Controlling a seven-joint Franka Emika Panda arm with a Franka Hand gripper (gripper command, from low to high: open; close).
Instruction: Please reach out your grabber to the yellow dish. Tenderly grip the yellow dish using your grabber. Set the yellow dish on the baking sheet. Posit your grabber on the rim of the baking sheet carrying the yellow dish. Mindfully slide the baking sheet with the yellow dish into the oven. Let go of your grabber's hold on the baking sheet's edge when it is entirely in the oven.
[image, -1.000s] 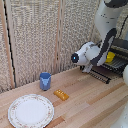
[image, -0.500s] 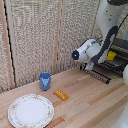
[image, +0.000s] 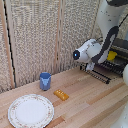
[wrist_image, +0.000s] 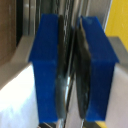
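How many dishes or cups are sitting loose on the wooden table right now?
2: the blue cup near the back wall at the exterior view's left, and the plate at the front left. The yellow dish is off the table, by the oven. The arm may hide others.

So the grabber (image: 98, 64) is sliding toward the exterior view's right, pushing the baking sheet (image: 114, 64) and yellow dish (image: 112, 55) deeper into the oven (image: 121, 46).
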